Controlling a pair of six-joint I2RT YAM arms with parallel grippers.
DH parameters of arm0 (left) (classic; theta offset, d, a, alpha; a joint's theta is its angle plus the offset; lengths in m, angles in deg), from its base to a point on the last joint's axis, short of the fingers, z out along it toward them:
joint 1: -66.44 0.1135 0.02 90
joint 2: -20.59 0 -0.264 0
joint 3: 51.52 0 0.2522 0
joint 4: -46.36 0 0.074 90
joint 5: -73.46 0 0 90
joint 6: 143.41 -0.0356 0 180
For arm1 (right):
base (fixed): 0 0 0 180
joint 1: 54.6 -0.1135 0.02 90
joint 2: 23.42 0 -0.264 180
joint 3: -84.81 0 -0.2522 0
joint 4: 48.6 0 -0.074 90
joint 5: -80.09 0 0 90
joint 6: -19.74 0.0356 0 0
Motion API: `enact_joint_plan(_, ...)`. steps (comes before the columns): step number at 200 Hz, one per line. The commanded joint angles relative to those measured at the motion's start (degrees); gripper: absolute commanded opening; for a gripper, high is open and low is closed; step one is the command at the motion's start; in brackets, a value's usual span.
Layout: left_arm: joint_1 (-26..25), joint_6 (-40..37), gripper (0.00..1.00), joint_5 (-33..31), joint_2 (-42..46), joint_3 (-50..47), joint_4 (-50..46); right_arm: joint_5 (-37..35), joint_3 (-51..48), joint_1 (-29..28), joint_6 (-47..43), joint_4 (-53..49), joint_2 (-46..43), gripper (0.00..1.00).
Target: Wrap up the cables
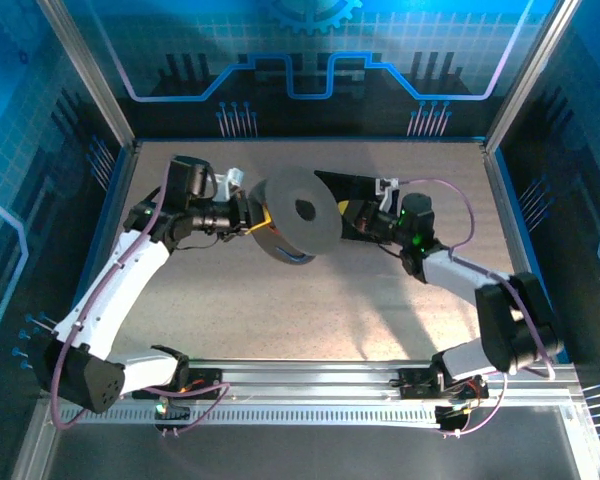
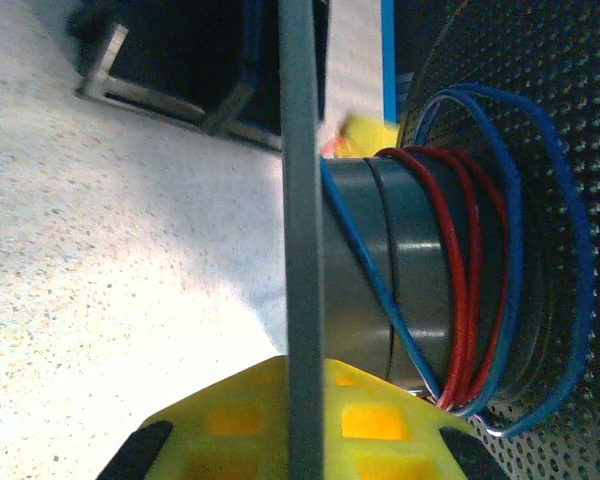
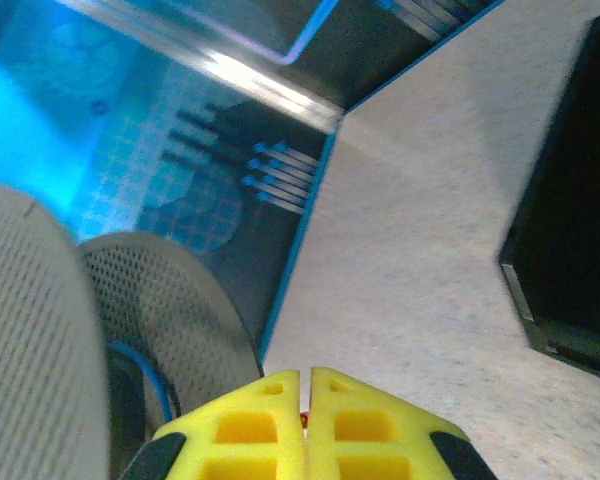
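A grey spool hangs tilted above the table's middle. My left gripper is shut on the thin edge of its near flange, which runs between the yellow fingers. The red cable lies in a few turns round the grey hub, and the blue cable loops more loosely around it and crosses the hub. My right gripper sits just right of the spool with its yellow fingers pressed together on a small bit of red cable. A short piece of blue cable shows beside the perforated flange.
A black box lies on the table behind the spool and the right gripper, seen as a dark block at the right. Blue enclosure walls ring the table. An aluminium rail carries the arm bases.
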State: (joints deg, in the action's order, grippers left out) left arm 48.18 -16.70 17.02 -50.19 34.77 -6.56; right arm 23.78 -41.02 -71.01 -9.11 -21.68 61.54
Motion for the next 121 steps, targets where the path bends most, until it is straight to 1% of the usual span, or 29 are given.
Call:
enact_joint_plan(1, -4.1, -10.3, 0.0, 6.4, 2.1, 4.5, -4.0, 11.2, 5.0, 3.8, 6.3, 8.7, 5.5, 0.0)
enact_joint_plan(20, -6.1, -15.0, 0.0, 2.0, 1.6, 6.1, -8.8, 16.7, 8.4, 5.3, 10.8, 15.1, 9.1, 0.0)
enact_joint_plan(33, -7.0, -17.9, 0.0, -0.5, 1.2, 6.8, -11.4, 19.0, 9.7, 5.7, 11.5, 16.3, 9.7, 0.0)
enact_joint_plan(50, -9.5, -21.8, 0.0, -4.8, 0.3, 8.0, -14.4, 22.4, 13.6, 5.9, 8.4, 11.4, 9.7, 0.0)
enact_joint_plan(64, -13.2, -25.7, 0.0, -11.3, -1.3, 9.8, -17.7, 25.5, 16.9, 5.8, 3.6, 4.3, 9.5, 0.0)
enact_joint_plan(77, -16.0, -28.7, 0.0, -17.5, -2.9, 11.3, -20.6, 28.3, 19.9, 5.3, -4.0, -5.8, 8.4, 0.0)
enact_joint_plan(87, -17.7, -30.8, 0.0, -22.4, -3.9, 12.0, -22.2, 28.9, 22.4, 5.2, -12.6, -16.3, 6.8, 0.0)
enact_joint_plan(93, -18.3, -32.2, 0.0, -24.5, -4.1, 12.0, -22.4, 28.9, 23.9, 5.0, -18.9, -24.9, 5.7, 0.0)
enact_joint_plan(103, -19.3, -34.2, 0.0, -27.2, -3.7, 11.4, -21.9, 27.7, 27.1, 4.8, -29.7, -38.7, 4.2, 0.0)
enact_joint_plan(104, -19.4, -34.5, 0.0, -27.4, -3.6, 11.4, -21.8, 27.5, 27.8, 4.7, -31.3, -41.2, 4.0, 0.0)
enact_joint_plan(105, -19.5, -34.7, 0.0, -27.6, -3.6, 11.4, -21.7, 27.5, 27.8, 4.7, -31.3, -41.2, 4.0, 0.0)
enact_joint_plan(107, -19.6, -35.0, 0.0, -27.9, -3.5, 11.3, -21.5, 27.1, 28.9, 4.5, -35.0, -45.0, 3.7, 0.0)
enact_joint_plan(109, -19.7, -35.4, 0.0, -28.0, -3.3, 11.1, -21.2, 26.7, 29.5, 4.4, -36.9, -47.5, 3.6, 0.0)
enact_joint_plan(121, -20.4, -37.6, 0.0, -29.8, -2.4, 10.4, -19.3, 25.0, 32.6, 3.4, -48.5, -58.8, 2.7, 0.0)
